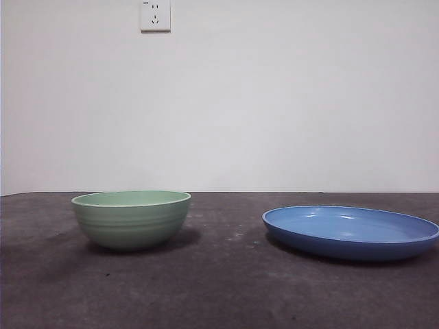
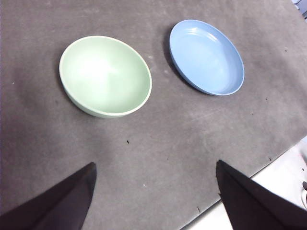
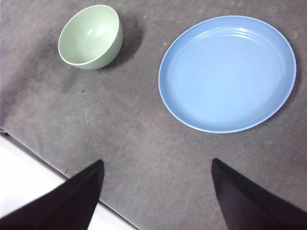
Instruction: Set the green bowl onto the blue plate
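Dark grey table [image 1: 226, 288] with green bowl [image 1: 131, 218] well apart from blue plate [image 1: 350, 232]; left gripper [image 2: 156, 175] and right gripper [image 3: 157, 170] both spread, empty.

You had the green bowl [image 1: 131, 219] upright and empty on the dark mat, pale mint with faint ridges around its wall. The blue plate [image 1: 351, 233] lay flat beside it, well apart, wide, shallow, glossy, with nothing on it.
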`<state>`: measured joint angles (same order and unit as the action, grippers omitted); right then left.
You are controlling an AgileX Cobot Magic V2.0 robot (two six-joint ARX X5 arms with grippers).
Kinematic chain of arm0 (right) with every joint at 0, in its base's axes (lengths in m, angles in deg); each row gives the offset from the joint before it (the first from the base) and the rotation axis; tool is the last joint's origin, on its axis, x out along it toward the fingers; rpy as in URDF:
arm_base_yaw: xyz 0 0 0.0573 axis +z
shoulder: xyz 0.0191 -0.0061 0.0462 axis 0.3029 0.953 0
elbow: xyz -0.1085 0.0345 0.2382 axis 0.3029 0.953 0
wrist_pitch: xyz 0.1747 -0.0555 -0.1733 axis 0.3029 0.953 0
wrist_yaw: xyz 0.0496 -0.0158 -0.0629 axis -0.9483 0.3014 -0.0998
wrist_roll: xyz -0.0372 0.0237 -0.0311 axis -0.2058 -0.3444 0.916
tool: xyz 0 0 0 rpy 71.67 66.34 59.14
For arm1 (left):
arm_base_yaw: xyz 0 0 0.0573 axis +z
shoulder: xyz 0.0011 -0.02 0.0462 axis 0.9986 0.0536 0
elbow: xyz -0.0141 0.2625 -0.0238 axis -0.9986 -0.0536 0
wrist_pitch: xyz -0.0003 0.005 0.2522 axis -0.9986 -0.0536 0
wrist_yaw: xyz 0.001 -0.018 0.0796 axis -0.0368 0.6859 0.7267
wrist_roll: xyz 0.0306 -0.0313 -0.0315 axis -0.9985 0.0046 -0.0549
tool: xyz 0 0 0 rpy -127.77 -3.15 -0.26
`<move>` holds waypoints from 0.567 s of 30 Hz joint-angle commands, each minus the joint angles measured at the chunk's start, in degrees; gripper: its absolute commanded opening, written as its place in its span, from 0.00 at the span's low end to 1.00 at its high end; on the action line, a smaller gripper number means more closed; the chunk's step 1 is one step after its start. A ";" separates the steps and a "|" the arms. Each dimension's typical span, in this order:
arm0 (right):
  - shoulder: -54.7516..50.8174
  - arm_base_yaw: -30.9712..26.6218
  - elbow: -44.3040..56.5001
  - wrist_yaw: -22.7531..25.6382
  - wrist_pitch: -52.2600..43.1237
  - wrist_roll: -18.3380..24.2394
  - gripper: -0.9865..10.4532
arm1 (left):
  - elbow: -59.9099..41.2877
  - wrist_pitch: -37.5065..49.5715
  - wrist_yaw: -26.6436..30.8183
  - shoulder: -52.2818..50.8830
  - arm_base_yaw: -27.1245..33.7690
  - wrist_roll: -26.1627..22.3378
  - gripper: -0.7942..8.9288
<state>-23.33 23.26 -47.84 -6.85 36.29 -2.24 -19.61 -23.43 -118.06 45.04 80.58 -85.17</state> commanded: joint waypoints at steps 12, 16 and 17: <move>0.35 0.24 -1.22 -0.17 -0.37 0.22 0.40 | 6.58 8.02 8.22 13.64 -4.63 4.72 0.50; 0.35 0.24 -1.22 -0.17 -0.37 0.22 0.40 | 10.73 9.14 12.87 21.66 -6.75 4.72 0.50; 0.35 0.24 -1.22 -0.17 -0.37 0.22 0.40 | 11.65 9.25 13.84 23.67 -7.19 4.72 0.50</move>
<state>-23.33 23.26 -47.84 -6.88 36.29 -2.24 -9.55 -14.64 -105.01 66.52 73.80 -80.64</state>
